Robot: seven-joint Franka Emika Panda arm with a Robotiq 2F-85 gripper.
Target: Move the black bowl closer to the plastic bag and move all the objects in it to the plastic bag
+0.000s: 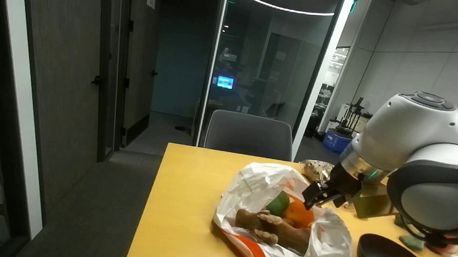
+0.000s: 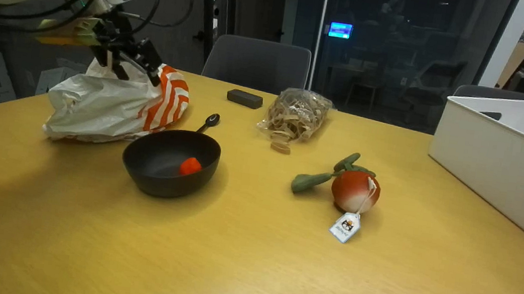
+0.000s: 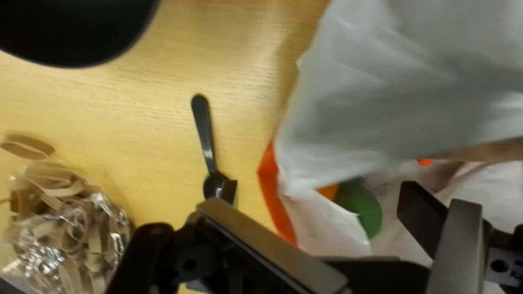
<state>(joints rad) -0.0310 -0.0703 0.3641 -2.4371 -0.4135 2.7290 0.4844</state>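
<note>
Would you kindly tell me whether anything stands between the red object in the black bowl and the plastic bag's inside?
Yes: the wall of the black bowl around the red object, and the raised bowl-facing side of the plastic bag. Lifting over both looks feasible. The spoon lying beside them looks too low to hinder.

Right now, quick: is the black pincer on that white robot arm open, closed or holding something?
Black two-fingered gripper: open, holding nothing, near the crinkled white-and-orange plastic bag.
</note>
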